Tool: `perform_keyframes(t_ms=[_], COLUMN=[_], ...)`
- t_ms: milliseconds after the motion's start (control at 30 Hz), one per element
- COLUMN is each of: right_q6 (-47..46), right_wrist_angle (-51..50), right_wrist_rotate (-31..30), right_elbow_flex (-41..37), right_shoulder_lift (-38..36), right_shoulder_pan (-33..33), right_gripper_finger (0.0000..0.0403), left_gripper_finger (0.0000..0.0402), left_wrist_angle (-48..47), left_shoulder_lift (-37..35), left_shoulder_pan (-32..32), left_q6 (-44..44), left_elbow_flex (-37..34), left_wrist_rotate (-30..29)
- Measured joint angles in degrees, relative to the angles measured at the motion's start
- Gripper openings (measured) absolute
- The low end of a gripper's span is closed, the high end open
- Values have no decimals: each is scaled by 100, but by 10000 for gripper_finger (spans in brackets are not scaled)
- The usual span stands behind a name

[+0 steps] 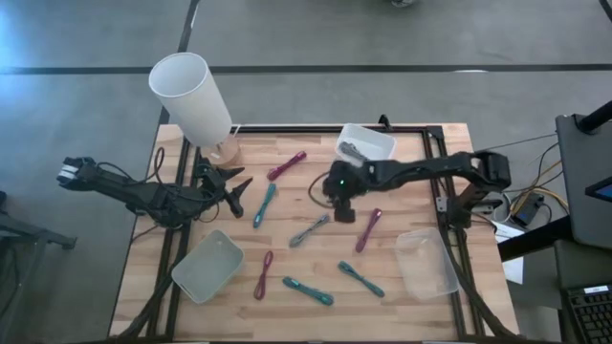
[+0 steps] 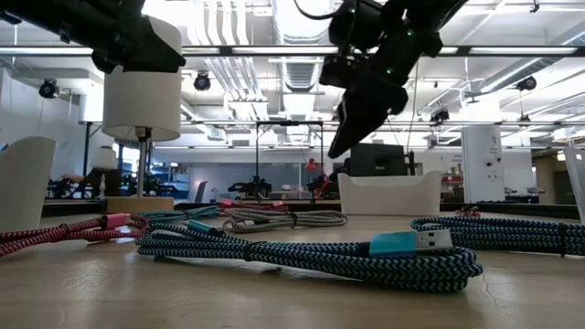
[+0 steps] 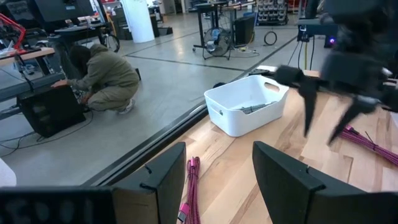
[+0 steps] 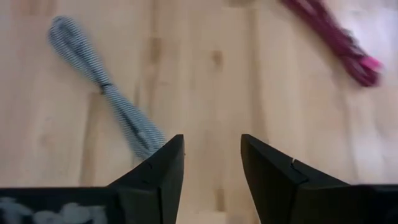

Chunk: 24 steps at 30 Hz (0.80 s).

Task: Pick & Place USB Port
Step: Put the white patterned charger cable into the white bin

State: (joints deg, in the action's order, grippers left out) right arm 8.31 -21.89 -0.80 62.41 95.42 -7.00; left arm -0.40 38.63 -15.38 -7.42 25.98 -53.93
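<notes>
Cables lie scattered across the bench; we judge the grey bundled cable [image 4: 106, 93] light and floppy, best pinched mid-bundle. Right gripper [image 4: 211, 165] hovers apart, empty; left gripper [image 3: 217, 177] waits apart near the bench's left edge.

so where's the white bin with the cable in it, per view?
High view: white bin at the table's far edge, right of centre.
Low view: far background, right of centre.
Left wrist view: centre, near the table edge.
Right wrist view: not in it.
Shared landmark: right gripper beside it.
</notes>
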Motion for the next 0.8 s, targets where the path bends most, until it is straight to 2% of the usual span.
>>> perform_keyframes(t_ms=[267, 400, 567, 700, 800], right_q6=[-160, -185, -189, -197, -217], right_wrist_angle=[269, 717, 935, 950, 936], right_wrist_rotate=[232, 281, 475, 509, 579], right_elbow_flex=[2, 4, 50, 128, 131], right_shoulder_lift=[541, 799, 1127, 1251, 1259], right_shoulder_pan=[438, 528, 526, 544, 563], right_gripper_finger=[157, 156, 157, 154, 152], left_gripper_finger=[193, 193, 193, 193, 193], left_wrist_angle=[0, 58, 127, -118, -506], left_shoulder_lift=[0, 6, 84, 321, 629], left_shoulder_pan=[8, 97, 445, 781, 999], left_q6=[-7, -19, -238, -291, -339], left_elbow_flex=[0, 0, 169, 494, 764], left_wrist_rotate=[146, 517, 1272, 1814, 1974])
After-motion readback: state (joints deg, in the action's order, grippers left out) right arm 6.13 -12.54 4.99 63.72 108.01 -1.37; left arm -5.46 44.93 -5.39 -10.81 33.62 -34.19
